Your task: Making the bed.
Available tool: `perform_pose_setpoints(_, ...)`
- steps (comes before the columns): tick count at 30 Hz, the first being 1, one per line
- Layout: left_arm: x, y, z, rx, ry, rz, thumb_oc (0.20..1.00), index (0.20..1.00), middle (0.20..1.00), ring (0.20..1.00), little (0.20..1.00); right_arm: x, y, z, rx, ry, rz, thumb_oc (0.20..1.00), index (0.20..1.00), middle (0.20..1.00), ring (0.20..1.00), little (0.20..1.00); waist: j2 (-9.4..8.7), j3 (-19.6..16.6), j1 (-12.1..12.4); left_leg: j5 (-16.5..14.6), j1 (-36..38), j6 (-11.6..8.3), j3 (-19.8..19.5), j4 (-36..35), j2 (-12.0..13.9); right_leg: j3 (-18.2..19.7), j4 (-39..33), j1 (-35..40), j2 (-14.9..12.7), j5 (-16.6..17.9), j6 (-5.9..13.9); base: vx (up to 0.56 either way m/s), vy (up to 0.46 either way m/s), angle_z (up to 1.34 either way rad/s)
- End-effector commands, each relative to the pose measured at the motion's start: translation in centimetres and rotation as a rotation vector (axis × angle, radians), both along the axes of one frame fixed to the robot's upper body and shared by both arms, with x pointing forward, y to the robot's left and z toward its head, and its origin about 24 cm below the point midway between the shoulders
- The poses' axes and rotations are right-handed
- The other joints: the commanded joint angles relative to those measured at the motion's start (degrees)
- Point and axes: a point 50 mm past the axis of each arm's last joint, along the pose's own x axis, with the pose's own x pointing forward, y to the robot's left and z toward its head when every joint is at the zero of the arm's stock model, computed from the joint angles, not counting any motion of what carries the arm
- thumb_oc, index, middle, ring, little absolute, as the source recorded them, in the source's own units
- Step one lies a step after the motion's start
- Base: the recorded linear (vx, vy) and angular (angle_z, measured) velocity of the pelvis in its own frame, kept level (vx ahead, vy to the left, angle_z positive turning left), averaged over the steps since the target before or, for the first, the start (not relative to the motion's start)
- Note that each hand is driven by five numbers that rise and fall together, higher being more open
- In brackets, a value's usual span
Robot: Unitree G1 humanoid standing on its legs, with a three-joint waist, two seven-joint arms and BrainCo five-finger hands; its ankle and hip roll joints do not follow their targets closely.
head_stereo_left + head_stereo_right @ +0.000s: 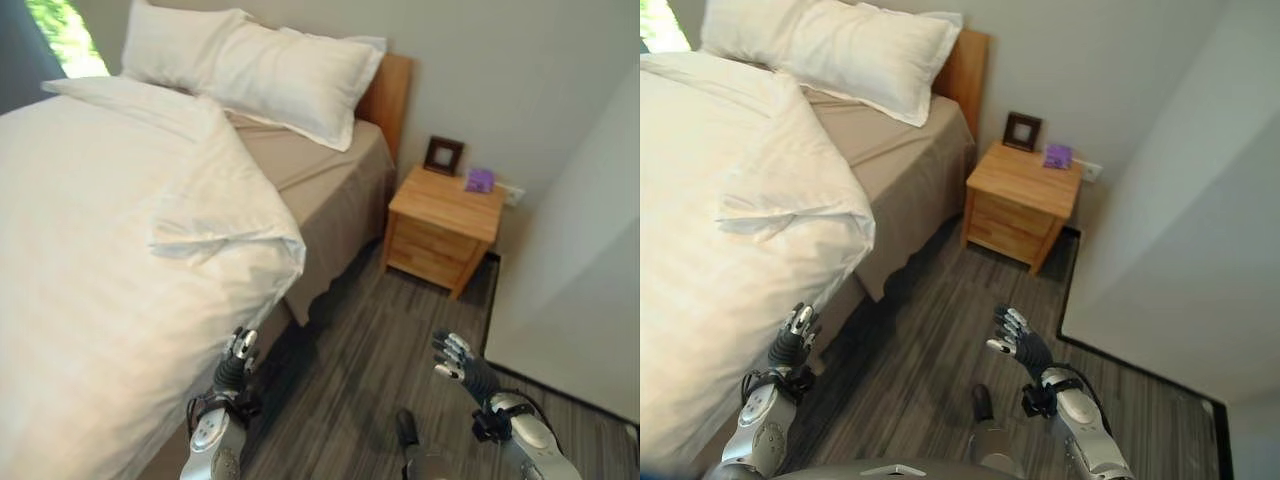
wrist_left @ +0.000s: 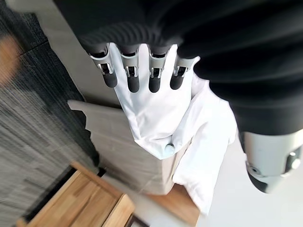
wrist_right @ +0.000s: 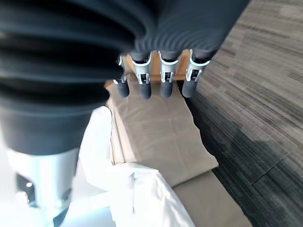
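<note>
bed stands at the left, headboard against the far wall. white duvet covers the near and left part of it but is folded back in a crumpled corner partway up, leaving the beige sheet bare on the right side up toward the head. two white pillows lie at the far end against the wooden headboard. the robot faces the bed's right edge from the floor; left hand is raised just beside the hanging edge of the duvet, fingers straight and spread, holding nothing. right hand hovers over the dark floor, well apart from the bed, fingers loosely extended, also empty. judgement: this is the approach step, the cover not yet taken hold of. the next move likely calls for reaching to the folded-back corner, pinching the cloth with one or both hands, and drawing it toward the pillows so the bare sheet is covered; the corner sits farther up the bed than either hand, so a step or a lean seems needed. to the right of the bed, a wooden nightstand with drawers closed, contents not visible; on its top a small dark picture frame and a small purple object, near each other at the far edge.
</note>
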Motion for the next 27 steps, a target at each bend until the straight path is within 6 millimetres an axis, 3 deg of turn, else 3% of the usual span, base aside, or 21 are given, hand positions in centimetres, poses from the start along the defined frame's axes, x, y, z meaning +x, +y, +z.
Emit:
perform_pose_setpoints(1, 1.9, 0.8, 3.2, 0.077, -0.172, -0.045, 1.0, 1.0, 1.0, 1.0, 1.0, 1.8, -0.8, 3.3, -0.001, -0.172, 0.005, 1.0, 1.0, 1.0, 1.0, 1.0, -3.28, 0.2, -0.7, 6.0, 1.7, -5.05, 5.2, 3.0, 2.8, 0.4, 2.1, 0.2, -5.4, 0.9, 2.18, 0.22, -0.29, 0.98)
perform_pose_setpoints(2, 1.7, 0.7, 3.0, 0.059, -0.164, -0.036, 1.0, 1.0, 1.0, 1.0, 1.0, 2.0, -0.8, 3.5, 0.005, -0.179, 0.005, 1.0, 1.0, 1.0, 1.0, 1.0, -3.23, -0.2, -0.8, 6.9, 1.3, -5.59, 4.6, 4.6, 4.2, -0.6, 2.4, 0.8, -5.0, -0.6, 1.55, 0.4, -0.597, 0.73)
perform_pose_setpoints(3, 2.1, 0.5, 3.3, 0.017, -0.19, 0.016, 1.0, 1.0, 1.0, 1.0, 1.0, 2.6, -0.9, 3.7, -0.017, -0.192, 0.024, 1.0, 1.0, 1.0, 1.0, 1.0, -2.76, 0.1, -0.2, 14.4, -3.0, -7.31, 4.6, 14.8, 6.3, -2.6, 1.9, 3.4, -3.2, -1.7, -0.15, 0.36, -0.632, 0.78)
perform_pose_setpoints(5, 2.6, 0.1, 3.7, -0.067, -0.228, 0.044, 1.0, 1.0, 1.0, 1.0, 1.0, 3.3, -0.9, 4.3, -0.04, -0.216, 0.042, 1.0, 1.0, 1.0, 1.0, 1.0, -4.81, 1.6, 1.2, 18.3, -11.8, -4.06, 5.5, 27.9, 4.2, -4.1, 0.4, 7.1, -3.1, -2.3, -2.47, 0.22, -0.555, 0.57)
perform_pose_setpoints(6, 2.9, -0.2, 3.7, -0.071, -0.229, 0.029, 1.0, 1.0, 1.0, 1.0, 1.0, 3.5, -1.0, 4.5, -0.048, -0.227, 0.039, 1.0, 1.0, 1.0, 1.0, 1.0, -5.47, 2.6, 1.4, 17.9, -15.7, -2.99, 8.0, 33.2, 3.9, -4.9, -0.3, 8.8, -2.9, -2.7, -3.47, 0.12, -0.506, 0.2)
perform_pose_setpoints(7, 3.0, -0.2, 3.7, -0.057, -0.226, 0.019, 1.0, 1.0, 1.0, 1.0, 1.0, 3.8, -1.1, 4.8, -0.067, -0.241, 0.047, 1.0, 1.0, 1.0, 1.0, 1.0, -6.09, 3.2, 1.5, 19.1, -17.5, -2.49, 12.4, 35.3, 5.7, -5.9, -0.2, 10.1, -1.9, -3.1, -4.85, 0.16, -0.516, 0.24)
perform_pose_setpoints(8, 2.8, -0.4, 3.5, -0.054, -0.214, 0.009, 1.0, 1.0, 1.0, 1.0, 1.0, 3.7, -1.4, 4.6, -0.071, -0.226, 0.029, 1.0, 1.0, 1.0, 1.0, 1.0, -5.82, 3.3, 1.8, 18.9, -17.7, -3.13, 18.0, 35.0, 7.2, -7.2, -0.8, 11.9, -0.8, -4.8, -6.3, 0.23, -0.475, 0.24)
perform_pose_setpoints(10, 2.8, -0.9, 3.3, -0.083, -0.206, 0.01, 1.0, 1.0, 1.0, 1.0, 1.0, 3.5, -1.8, 4.2, -0.087, -0.202, 0.002, 1.0, 1.0, 1.0, 1.0, 1.0, -5.57, 2.9, 1.9, 17.4, -20.1, -4.37, 22.6, 31.4, 5.0, -9.7, -0.9, 13.3, -1.2, -5.8, -6.43, 0.22, -0.243, 0.34)
perform_pose_setpoints(12, 2.7, -1.2, 3.1, -0.071, -0.198, -0.008, 1.0, 1.0, 1.0, 1.0, 1.0, 3.2, -2.0, 3.8, -0.079, -0.189, -0.012, 1.0, 1.0, 1.0, 1.0, 1.0, -4.78, 2.3, 1.8, 15.7, -21.9, -4.1, 28.2, 24.7, 1.7, -11.5, -0.7, 13.6, -0.3, -6.4, -6.46, 0.16, -0.121, 0.65)
perform_pose_setpoints(13, 2.7, -1.2, 3.1, -0.071, -0.197, -0.008, 1.0, 1.0, 1.0, 1.0, 1.0, 3.2, -2.0, 3.8, -0.079, -0.188, -0.013, 1.0, 1.0, 1.0, 1.0, 1.0, -4.85, 2.4, 1.9, 15.6, -21.6, -4.02, 28.2, 24.6, 1.6, -11.5, -0.7, 13.7, -0.5, -6.5, -6.38, 0.13, -0.078, 0.53)
perform_pose_setpoints(14, 2.5, -1.5, 2.9, -0.068, -0.189, -0.036, 1.0, 1.0, 1.0, 1.0, 1.0, 2.8, -1.7, 3.5, -0.079, -0.18, 0.0, 1.0, 1.0, 1.0, 1.0, 1.0, -3.87, 2.0, 1.5, 14.9, -18.9, -3.39, 34.2, 17.4, 1.4, -13.5, -0.3, 14.1, 0.2, -6.9, -5.97, 0.08, -0.017, 0.31)
perform_pose_setpoints(15, 2.4, -1.7, 2.8, -0.062, -0.181, -0.059, 1.0, 1.0, 1.0, 1.0, 1.0, 2.5, -1.6, 3.3, -0.08, -0.172, 0.001, 1.0, 1.0, 1.0, 1.0, 1.0, -3.22, 1.7, 1.0, 14.9, -17.1, -3.5, 35.7, 13.9, 1.6, -15.0, -0.2, 13.8, 0.6, -7.4, -5.84, 0.08, 0.012, 0.1)
perform_pose_setpoints(17, 2.1, -1.8, 2.6, -0.054, -0.171, -0.068, 1.0, 1.0, 1.0, 1.0, 1.0, 2.0, -1.1, 3.0, -0.065, -0.164, 0.001, 1.0, 1.0, 1.0, 1.0, 1.0, -2.66, 0.8, 0.3, 13.8, -13.0, -2.86, 30.9, 5.0, -0.4, -16.4, 0.7, 13.2, 0.3, -8.0, -5.22, 0.03, 0.073, 0.26)
perform_pose_setpoints(18, 2.1, -1.8, 2.6, -0.054, -0.171, -0.068, 1.0, 1.0, 1.0, 1.0, 1.0, 2.0, -1.1, 3.0, -0.065, -0.164, 0.001, 1.0, 1.0, 1.0, 1.0, 1.0, -2.66, 0.8, 0.3, 13.8, -13.0, -2.86, 30.9, 5.0, -0.4, -16.4, 0.7, 13.2, 0.3, -8.0, -5.22, 0.05, 0.062, 0.54)
perform_pose_setpoints(19, 2.1, -2.0, 2.2, -0.03, -0.141, -0.083, 1.0, 1.0, 1.0, 1.0, 1.0, 1.5, -0.9, 2.2, -0.056, -0.131, -0.014, 1.0, 1.0, 1.0, 1.0, 1.0, -2.29, -0.1, -1.3, 12.6, -9.9, -1.92, 30.1, 0.9, -1.1, -16.7, 4.8, 11.1, 0.2, -7.4, -4.05, 0.01, 0.059, 0.34)
perform_pose_setpoints(22, 2.6, -1.6, 2.7, 0.01, -0.157, -0.093, 1.0, 1.0, 1.0, 1.0, 1.0, 1.0, 0.0, 2.0, -0.001, -0.123, -0.003, 1.0, 1.0, 1.0, 1.0, 1.0, -1.5, 1.2, -3.5, 13.4, -8.0, -1.15, 28.1, -2.0, -1.6, -12.6, 15.4, 4.6, 0.0, -2.6, -1.91, -0.04, 0.067, 0.45)
perform_pose_setpoints(23, 2.6, -1.6, 2.7, 0.01, -0.157, -0.092, 1.0, 1.0, 1.0, 1.0, 1.0, 1.0, 0.1, 2.0, -0.001, -0.123, -0.003, 1.0, 1.0, 1.0, 1.0, 1.0, -1.55, 1.2, -3.5, 13.4, -8.0, -1.13, 28.1, -2.0, -1.7, -12.5, 15.7, 4.4, -0.1, -2.7, -1.88, -0.07, 0.013, 0.42)
perform_pose_setpoints(24, 2.7, -1.4, 2.9, 0.038, -0.161, -0.11, 1.0, 1.0, 1.0, 1.0, 1.0, 0.9, 0.2, 2.0, -0.015, -0.126, 0.017, 1.0, 1.0, 1.0, 1.0, 1.0, -1.26, 1.9, -4.3, 13.8, -7.9, -1.08, 26.6, -2.3, -1.5, -9.0, 18.2, 2.5, 0.8, -1.4, -1.44, -0.07, -0.021, 0.42)
perform_pose_setpoints(25, 2.9, -1.4, 3.2, 0.061, -0.175, -0.14, 1.0, 1.0, 1.0, 1.0, 1.0, 0.5, 0.0, 1.8, -0.053, -0.118, 0.042, 1.0, 1.0, 1.0, 1.0, 1.0, -0.81, 2.2, -5.7, 13.8, -7.6, -1.28, 23.8, -2.7, -1.5, -1.4, 18.2, 1.4, 3.2, -3.0, -1.6, -0.05, -0.051, 0.83)
perform_pose_setpoints(27, 2.9, -1.2, 3.3, 0.066, -0.182, -0.136, 1.0, 1.0, 1.0, 1.0, 1.0, 0.3, 0.1, 1.7, -0.052, -0.11, 0.042, 1.0, 1.0, 1.0, 1.0, 1.0, -0.66, 2.2, -5.7, 13.6, -7.4, -1.55, 23.1, -2.6, -1.3, 0.1, 16.3, 2.1, 2.4, -3.5, -1.95, 0.02, -0.057, 1.04)
